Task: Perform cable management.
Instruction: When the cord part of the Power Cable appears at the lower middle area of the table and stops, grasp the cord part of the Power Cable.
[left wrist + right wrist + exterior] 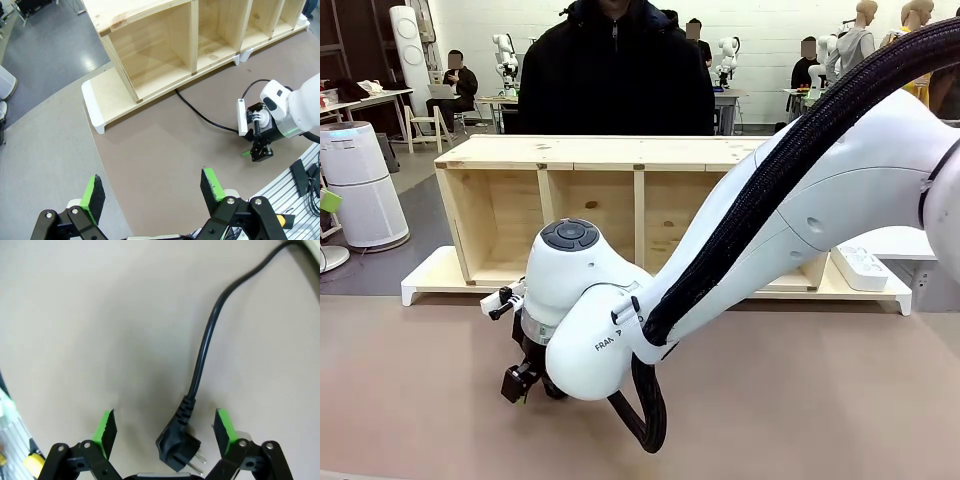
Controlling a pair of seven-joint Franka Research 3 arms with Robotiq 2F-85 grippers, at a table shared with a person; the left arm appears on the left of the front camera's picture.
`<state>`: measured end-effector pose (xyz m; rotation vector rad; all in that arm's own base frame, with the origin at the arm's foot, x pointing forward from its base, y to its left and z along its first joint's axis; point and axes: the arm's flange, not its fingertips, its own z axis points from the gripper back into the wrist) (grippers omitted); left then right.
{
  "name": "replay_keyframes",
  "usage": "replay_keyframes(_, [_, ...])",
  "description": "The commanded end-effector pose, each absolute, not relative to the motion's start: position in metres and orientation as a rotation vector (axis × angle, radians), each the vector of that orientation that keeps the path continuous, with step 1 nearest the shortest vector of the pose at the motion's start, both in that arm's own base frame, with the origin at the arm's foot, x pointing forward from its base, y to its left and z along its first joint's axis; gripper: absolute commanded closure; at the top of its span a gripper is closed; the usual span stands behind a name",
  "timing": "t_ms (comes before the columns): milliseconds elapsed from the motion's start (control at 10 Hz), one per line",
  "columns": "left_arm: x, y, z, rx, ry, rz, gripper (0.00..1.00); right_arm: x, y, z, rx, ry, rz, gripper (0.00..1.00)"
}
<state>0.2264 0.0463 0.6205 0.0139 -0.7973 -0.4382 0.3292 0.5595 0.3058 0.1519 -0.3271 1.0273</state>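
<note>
The black cable [206, 340] lies on the brown table and ends in a small black two-pin plug [176, 442]. My right gripper [165, 427] is open and lowered over the plug, which lies between the green pads [106, 427] without touching them. In the front view the right arm reaches across to the left, its gripper [520, 385] pointing down at the table. In the left wrist view the cable [200, 112] runs from under the shelf to the right gripper [257, 152]. My left gripper [152, 190] hangs open high above the table, holding nothing.
A wooden shelf [640, 160] with open compartments stands on a white base along the table's far side. A person in black stands behind it. A white power strip [860, 268] lies at the back right. The table's left edge [97, 150] borders grey floor.
</note>
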Motion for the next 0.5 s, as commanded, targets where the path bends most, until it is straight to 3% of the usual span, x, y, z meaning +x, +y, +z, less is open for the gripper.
replay_keyframes(0, [0.2287, 0.0473, 0.6207, 0.019, -0.803, -0.419, 0.0, 0.3284, 0.5647, 0.3069, 0.116, -0.333, 0.985, 0.0])
replay_keyframes(200, [0.2287, 0.0473, 0.6207, 0.019, -0.803, -0.419, 0.0, 0.3311, 0.5642, 0.3073, 0.133, -0.354, 0.988, 0.0])
replay_keyframes(300, [0.2287, 0.0473, 0.6207, 0.019, -0.803, -0.419, 0.0, 0.3315, 0.5641, 0.3073, 0.137, -0.377, 0.999, 0.06])
replay_keyframes(400, [0.2287, 0.0473, 0.6207, 0.019, -0.803, -0.419, 0.0, 0.3344, 0.5654, 0.3067, 0.145, -0.416, 1.004, 0.19])
